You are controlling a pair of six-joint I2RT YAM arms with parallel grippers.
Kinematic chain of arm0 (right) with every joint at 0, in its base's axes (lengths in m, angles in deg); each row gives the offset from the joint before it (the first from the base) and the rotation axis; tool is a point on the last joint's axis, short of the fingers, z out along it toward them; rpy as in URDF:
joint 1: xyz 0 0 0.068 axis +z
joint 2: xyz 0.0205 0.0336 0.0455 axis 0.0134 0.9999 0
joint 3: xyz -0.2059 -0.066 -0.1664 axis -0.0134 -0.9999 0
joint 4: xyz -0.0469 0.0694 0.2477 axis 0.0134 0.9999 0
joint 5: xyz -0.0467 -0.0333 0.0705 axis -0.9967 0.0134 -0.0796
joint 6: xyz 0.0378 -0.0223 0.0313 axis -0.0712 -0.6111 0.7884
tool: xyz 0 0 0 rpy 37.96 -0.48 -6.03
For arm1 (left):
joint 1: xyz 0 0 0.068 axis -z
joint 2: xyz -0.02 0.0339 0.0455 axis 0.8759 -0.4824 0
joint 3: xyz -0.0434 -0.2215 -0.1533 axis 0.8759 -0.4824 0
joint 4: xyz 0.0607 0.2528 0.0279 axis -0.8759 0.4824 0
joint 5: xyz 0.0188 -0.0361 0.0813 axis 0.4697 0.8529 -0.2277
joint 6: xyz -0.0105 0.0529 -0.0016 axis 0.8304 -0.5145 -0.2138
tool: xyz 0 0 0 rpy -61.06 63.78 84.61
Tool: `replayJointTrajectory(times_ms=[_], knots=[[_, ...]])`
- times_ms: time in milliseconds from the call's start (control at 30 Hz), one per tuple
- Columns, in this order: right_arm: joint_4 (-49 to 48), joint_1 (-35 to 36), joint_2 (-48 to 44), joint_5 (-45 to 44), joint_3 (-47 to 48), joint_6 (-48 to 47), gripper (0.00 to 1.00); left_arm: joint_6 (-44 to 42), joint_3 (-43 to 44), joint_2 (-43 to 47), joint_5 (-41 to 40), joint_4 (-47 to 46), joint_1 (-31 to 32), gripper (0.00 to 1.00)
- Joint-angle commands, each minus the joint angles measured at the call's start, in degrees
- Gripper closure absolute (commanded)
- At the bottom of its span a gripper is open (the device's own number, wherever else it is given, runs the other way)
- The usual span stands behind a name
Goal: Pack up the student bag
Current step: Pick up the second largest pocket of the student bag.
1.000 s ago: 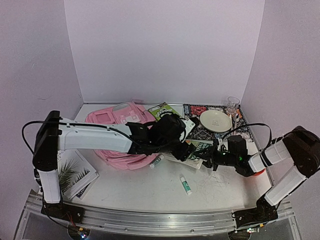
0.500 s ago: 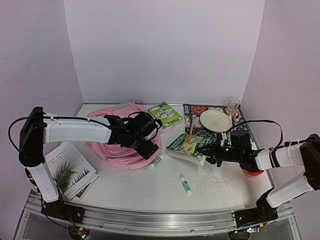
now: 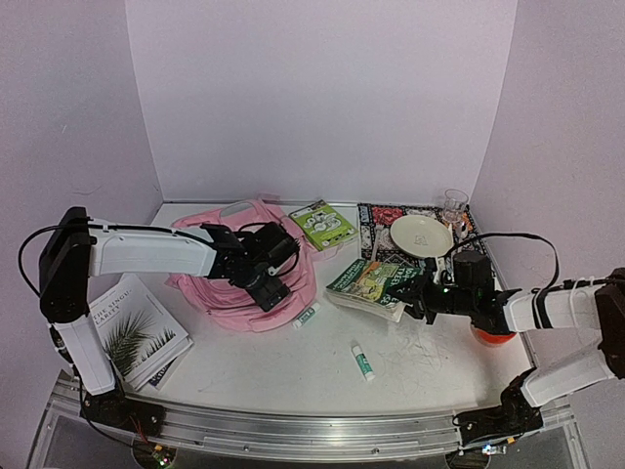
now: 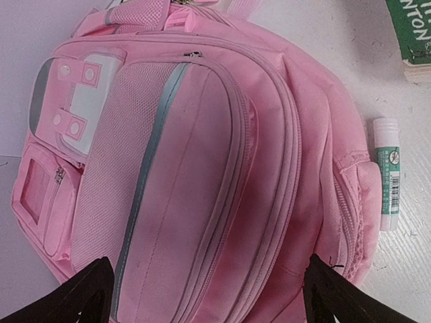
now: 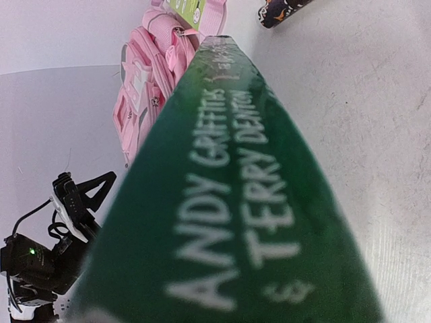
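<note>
- The left gripper (image 3: 264,289) had pulled back from the green paperback (image 3: 369,283) toward 9 o'clock. It hung over the student bag (image 3: 229,288) with its fingers spread wide and empty.
- The student bag lay flat at 10 o'clock on the table (image 3: 293,376) and looked shut. A glue stick (image 4: 386,173) lay just beside it at 3 o'clock.
- The right gripper (image 3: 420,295) was clamped on the paperback's 3 o'clock edge and had tipped it slightly.
- Opening the bag probably came next.
</note>
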State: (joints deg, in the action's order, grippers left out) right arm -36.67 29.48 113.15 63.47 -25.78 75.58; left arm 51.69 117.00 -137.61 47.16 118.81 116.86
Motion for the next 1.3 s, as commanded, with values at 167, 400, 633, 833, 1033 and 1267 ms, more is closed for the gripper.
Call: replayJointTrajectory(times_ms=[167,400,633,833,1033,1267], knots=[[-4.16,0.3,-2.69,0.01,2.48,-1.43,1.0,-1.76,-0.89,-3.08,-0.16,1.33,-0.07,0.01],[-4.11,0.32,-2.12,0.33,3.19,-1.69,1.0,-1.38,0.78,-6.05,-9.81,1.38,-0.74,0.01],[-4.04,0.31,-2.66,0.39,3.17,-1.76,1.0,-1.9,3.79,-3.83,-13.47,1.51,-1.53,0.04],[-4.01,0.31,-3.01,0.51,3.24,-1.84,1.0,-2.74,4.88,-1.81,-13.37,2.14,-2.15,0.08],[-3.91,0.35,-2.39,0.89,4.19,-2.13,1.0,-2.2,7.32,-0.41,-9.55,4.52,-3.81,0.1],[-3.96,0.4,-1.94,1.35,4.92,-2.29,1.0,-2.3,7.06,-2.43,-12.59,4.9,-4.92,0.28]])
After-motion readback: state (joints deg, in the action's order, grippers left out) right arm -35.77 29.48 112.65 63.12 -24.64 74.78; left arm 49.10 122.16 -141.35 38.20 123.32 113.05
